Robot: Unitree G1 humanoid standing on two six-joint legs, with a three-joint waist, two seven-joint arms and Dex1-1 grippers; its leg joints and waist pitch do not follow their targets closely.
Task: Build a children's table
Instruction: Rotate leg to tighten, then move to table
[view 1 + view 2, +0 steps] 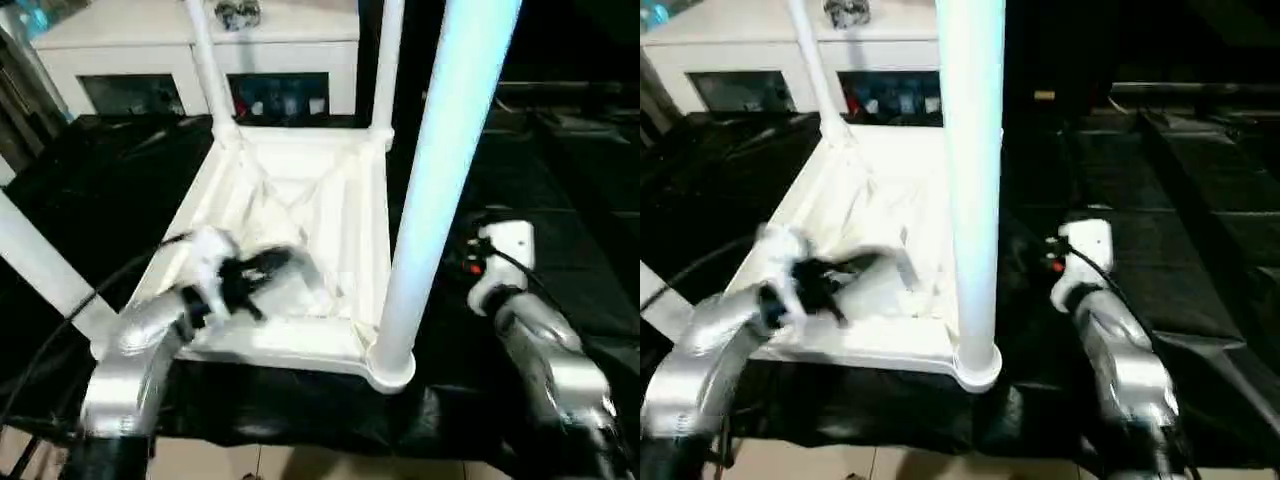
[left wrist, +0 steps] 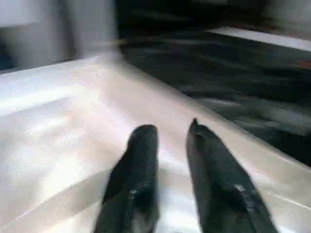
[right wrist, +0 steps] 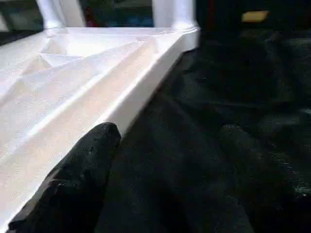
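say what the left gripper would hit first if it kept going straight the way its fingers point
Probably the ribbed underside of the upturned tabletop. The left gripper points low across it towards the far rim, empty; past that lies black cloth. Depth is unclear.

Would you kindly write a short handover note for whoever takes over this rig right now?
Left end effector: open, empty, over the ribbed underside of the white plastic rectangular tabletop.
Right end effector: open wide, empty, beside the tabletop's right edge, above the black cloth.
Things: the tabletop lies upside down on the cloth; four white tapered tube legs stand up from its corners.
Done: all four legs appear placed.
Left: check each leg's seating (near left corner partly hidden by the arm), then probably turn the table upright.
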